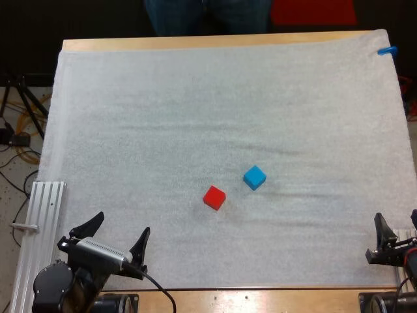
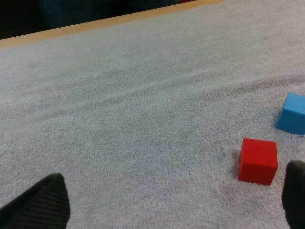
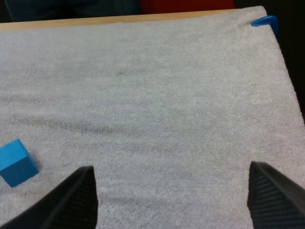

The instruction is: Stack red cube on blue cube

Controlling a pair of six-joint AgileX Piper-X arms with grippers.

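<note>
White mat (image 1: 163, 117) on the worktop (image 1: 195, 43): red cube (image 1: 214, 197) just below frame centre, blue cube (image 1: 255, 177) close at its upper right, not touching; left and right jaws wide, empty; left jaws, at lower left, judged nearer the red cube.

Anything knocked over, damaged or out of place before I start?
Nothing stands out: red cube and blue cube sit flat and apart on the mat; left gripper and right gripper are open, clear of both.
</note>
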